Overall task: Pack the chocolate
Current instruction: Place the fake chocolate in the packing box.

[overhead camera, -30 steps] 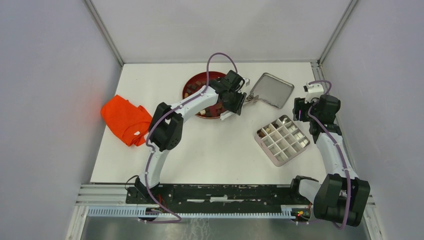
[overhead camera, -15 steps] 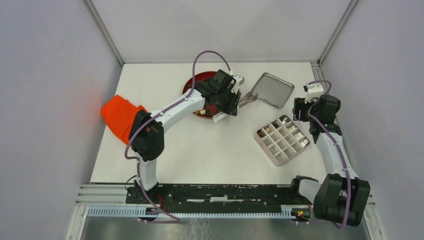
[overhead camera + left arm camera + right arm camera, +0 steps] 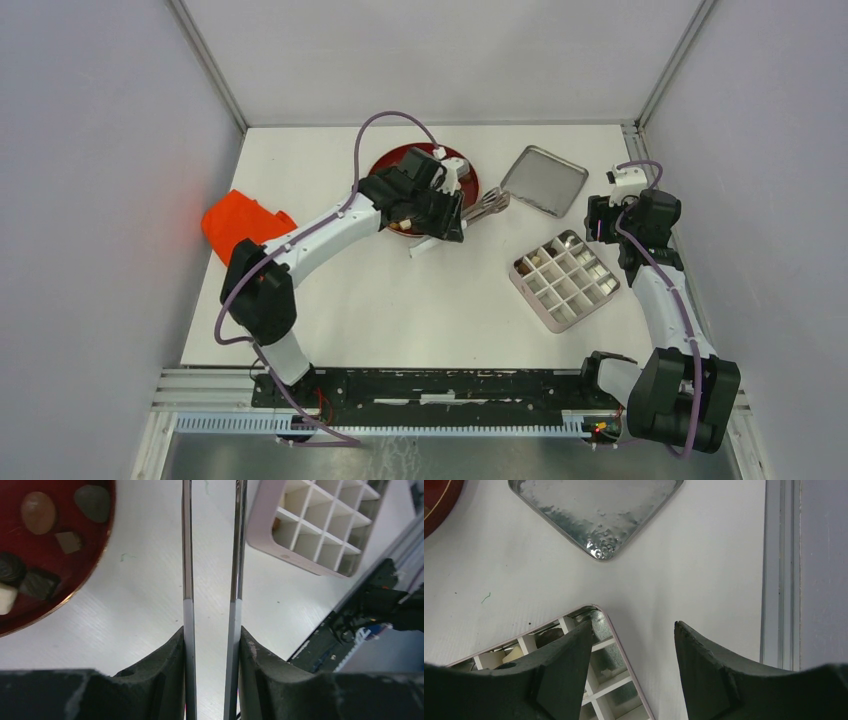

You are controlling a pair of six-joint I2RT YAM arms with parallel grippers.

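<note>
left gripper (image 3: pixel 212 630): pressed together on the metal tweezers (image 3: pixel 187 555), one black finger (image 3: pixel 167 680) outside each blade.
tweezers: the two blades ran straight out from the fingers with a narrow gap between them. the tips were out of the wrist view, so whether they held anything could not be told.
tweezers from above: they pointed right from the left gripper (image 3: pixel 445 215) toward the near corner of the silver tray (image 3: pixel 545 180), over the table (image 3: pixel 400 310).
left arm: elbow folded out to the left near the orange cloth (image 3: pixel 245 225), forearm stretched diagonally up and right, wrist over the near right part of the red plate (image 3: pixel 400 160).
chocolate (image 3: pixel 38 512): most lay on the red plate (image 3: pixel 92 545), with brown, dark and one cream-white piece in the wrist view.
chocolate in box: a few pieces sat in the far-left row of the compartment box (image 3: pixel 565 280). the other cells that showed held none.
right gripper (image 3: pixel 633 625): spread wide, holding nothing, hanging above a corner of the compartment box (image 3: pixel 599 617).
right arm: folded upright along the right edge of the table, the right gripper (image 3: pixel 598 218) between the silver tray and the box.
silver tray, right wrist view: the tray (image 3: pixel 596 510) lay apart from the box.
</note>
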